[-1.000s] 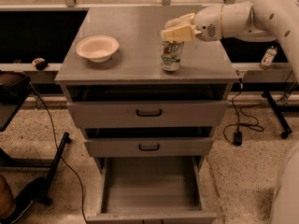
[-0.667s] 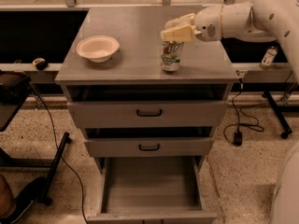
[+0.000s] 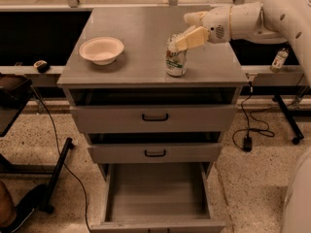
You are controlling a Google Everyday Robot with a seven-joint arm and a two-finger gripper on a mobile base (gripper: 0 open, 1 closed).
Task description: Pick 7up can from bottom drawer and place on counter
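Observation:
The 7up can (image 3: 175, 58) stands upright on the counter (image 3: 141, 25), right of its middle and near the front edge. My gripper (image 3: 182, 31) reaches in from the right, just above and behind the can's top. Its cream fingers (image 3: 190, 38) are spread apart; the lower one overlaps the can's rim and the upper one is clear of it. The bottom drawer (image 3: 155, 194) is pulled fully out, and its grey tray holds nothing.
A white bowl (image 3: 101, 49) sits on the counter's left side. The two upper drawers (image 3: 155, 117) stand slightly ajar. A small bottle (image 3: 279, 59) stands on a ledge at the right. Cables and a stand leg lie on the floor on both sides.
The fingers, earlier partly open over the can's top, have spread wider apart and drawn slightly back to the right. The can has stayed in place on the counter.

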